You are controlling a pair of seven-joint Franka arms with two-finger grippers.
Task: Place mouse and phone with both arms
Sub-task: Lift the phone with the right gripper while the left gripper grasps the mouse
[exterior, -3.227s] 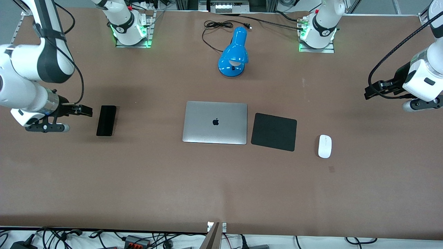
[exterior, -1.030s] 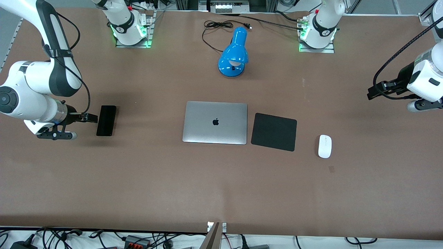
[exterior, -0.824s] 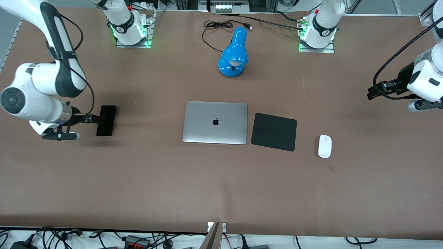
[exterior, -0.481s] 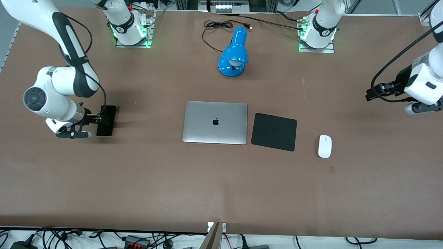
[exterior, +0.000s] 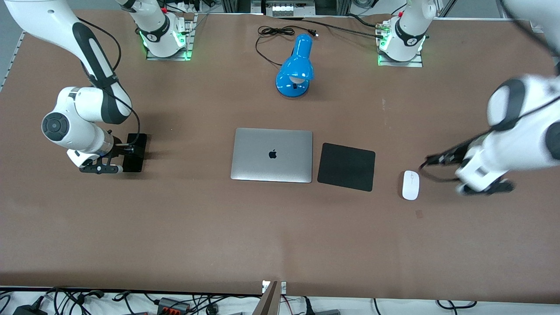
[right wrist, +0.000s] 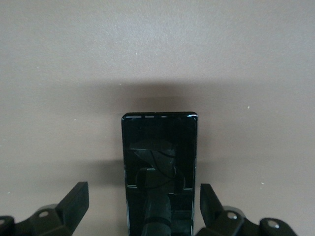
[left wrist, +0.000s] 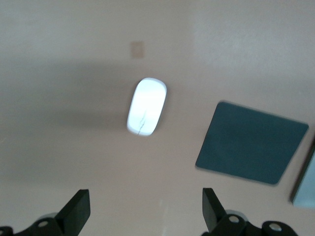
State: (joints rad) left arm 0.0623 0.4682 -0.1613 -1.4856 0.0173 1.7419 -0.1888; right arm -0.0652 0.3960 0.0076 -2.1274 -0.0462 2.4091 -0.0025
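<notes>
A wide brown bench [exterior: 280, 236] fills nearly the whole front view, its matte top evenly lit with soft shadows. Along the edge nearest the camera runs a white strip littered with black cables [exterior: 78, 302] and plugs (a tangle, mostly toward the right arm's end). At the edge by the bases, metal framing [exterior: 280, 6] and more cables show against a grey floor.

my jaws wide | phone [right wrist: 158, 162] between right fingers [right wrist: 75, 201], bare table [exterior: 197, 218] each side | mouse [left wrist: 146, 112] clear all round, mouse pad [left wrist: 252, 142] near
</notes>
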